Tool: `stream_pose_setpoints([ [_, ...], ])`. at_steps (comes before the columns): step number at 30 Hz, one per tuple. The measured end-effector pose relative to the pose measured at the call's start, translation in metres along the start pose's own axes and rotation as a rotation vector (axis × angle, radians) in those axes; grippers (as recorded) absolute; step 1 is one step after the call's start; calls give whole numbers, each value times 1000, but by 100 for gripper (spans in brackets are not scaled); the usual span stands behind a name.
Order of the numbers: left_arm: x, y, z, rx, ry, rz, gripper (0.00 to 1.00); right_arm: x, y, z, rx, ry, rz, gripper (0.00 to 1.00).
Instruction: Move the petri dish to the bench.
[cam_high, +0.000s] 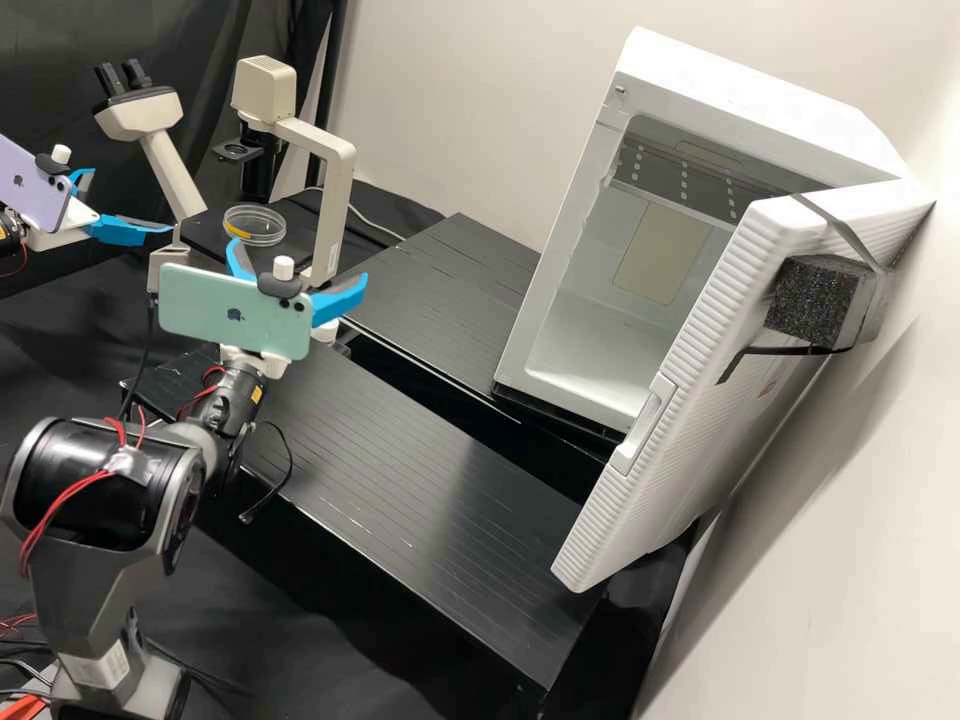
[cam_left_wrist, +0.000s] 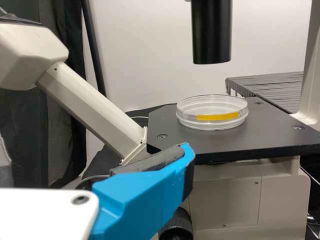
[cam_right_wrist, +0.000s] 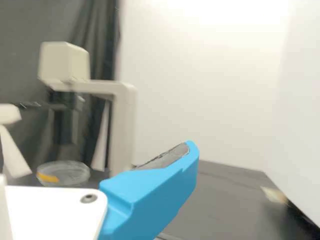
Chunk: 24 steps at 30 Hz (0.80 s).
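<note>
Petri dish (cam_high: 254, 228) lies flat on microscope stage (cam_left_wrist: 272, 135), upper left of high view. Left gripper (cam_high: 132, 201), spread wide, looks nearer; dish sits rightward of it. Right gripper (cam_high: 301, 260) also wide, dish up-left.

Pale wall (cam_high: 450, 90) beside dark curtain (cam_high: 230, 40)

a cream microscope (cam_high: 341, 205) stands near a dark curtain (cam_high: 205, 40), while by the pale wall (cam_high: 460, 100) a white cabinet (cam_high: 740, 98) has its ribbed door (cam_high: 690, 410) open, a black block (cam_high: 812, 300) strapped to it.
</note>
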Motion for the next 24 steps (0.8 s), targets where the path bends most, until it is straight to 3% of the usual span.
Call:
stream_pose_setpoints([
  [7, 0, 0, 0, 0, 0, 0, 100, 42, -22, -18, 13, 33, -81, 100],
  [15, 0, 0, 0, 0, 0, 0, 100, 86, -53, -30, 21, 7, -137, 100],
  [24, 0, 0, 0, 0, 0, 0, 100, 130, -85, -26, 15, -49, -187, 100],
])
